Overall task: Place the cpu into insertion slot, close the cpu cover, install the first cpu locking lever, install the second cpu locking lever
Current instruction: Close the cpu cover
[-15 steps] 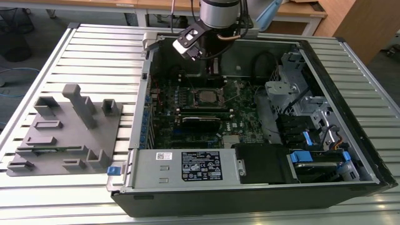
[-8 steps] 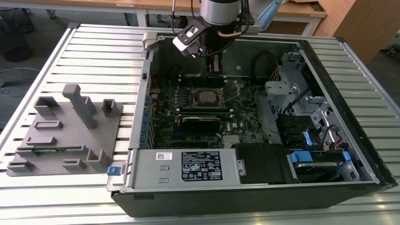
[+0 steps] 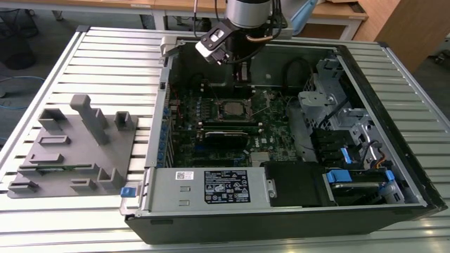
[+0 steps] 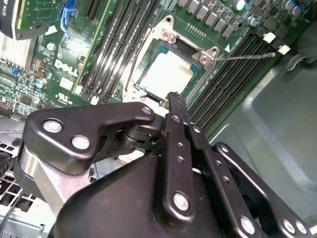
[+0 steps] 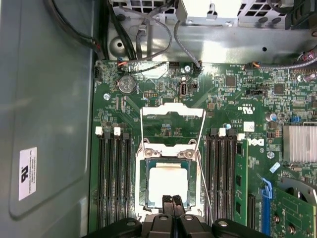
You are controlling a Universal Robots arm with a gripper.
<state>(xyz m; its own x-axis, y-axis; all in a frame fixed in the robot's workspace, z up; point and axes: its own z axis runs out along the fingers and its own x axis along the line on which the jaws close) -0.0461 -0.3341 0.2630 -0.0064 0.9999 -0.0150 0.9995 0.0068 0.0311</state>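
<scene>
hovering just over one edge of the socket, the end effector [image 5: 173, 202] has its fingers pressed together with nothing between them. the cpu [image 5: 168, 184] already lies flat inside the insertion slot [image 5: 142, 188], so the step in hand looks like the cpu cover [image 5: 173, 110], which stands open beyond the chip. a slow, even push on its far bar should bring it down square without nudging the chip. the thin locking lever [image 4: 247, 55] juts aside, unlatched.
</scene>
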